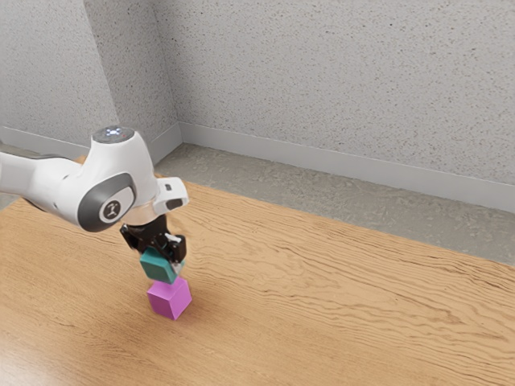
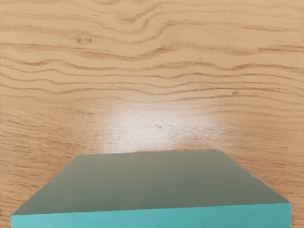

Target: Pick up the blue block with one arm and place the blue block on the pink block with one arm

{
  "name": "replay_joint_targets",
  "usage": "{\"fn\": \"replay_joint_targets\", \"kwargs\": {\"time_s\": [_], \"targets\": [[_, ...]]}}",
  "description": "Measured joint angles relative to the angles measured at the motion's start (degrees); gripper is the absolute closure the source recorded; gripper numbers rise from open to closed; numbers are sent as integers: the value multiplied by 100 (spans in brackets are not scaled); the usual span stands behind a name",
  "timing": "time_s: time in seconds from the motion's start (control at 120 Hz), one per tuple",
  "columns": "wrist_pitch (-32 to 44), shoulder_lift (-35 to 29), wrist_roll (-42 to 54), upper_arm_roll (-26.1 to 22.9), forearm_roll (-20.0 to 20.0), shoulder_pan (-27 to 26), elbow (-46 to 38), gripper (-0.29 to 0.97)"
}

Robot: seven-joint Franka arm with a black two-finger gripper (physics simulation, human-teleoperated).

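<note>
The gripper (image 1: pixel 163 250) pinches the blue block (image 1: pixel 157 267) between its two fingers from opposite sides, which keeps the block off the table (image 1: pixel 338 305) and level enough to set down flat. In the exterior view the blue block hangs directly over the pink block (image 1: pixel 170 298), which sits at about five o'clock from it; whether the two already touch I cannot tell. In the wrist view the blue block (image 2: pixel 152 190) sits just under the hand, so I judge the grip is kept until the block rests squarely on top.
</note>
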Motion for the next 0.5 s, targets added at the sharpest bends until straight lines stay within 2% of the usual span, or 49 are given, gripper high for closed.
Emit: {"fn": "replay_joint_targets", "kwargs": {"time_s": [0.5], "targets": [[241,-307,349,0,-44,8,-372,29]]}}
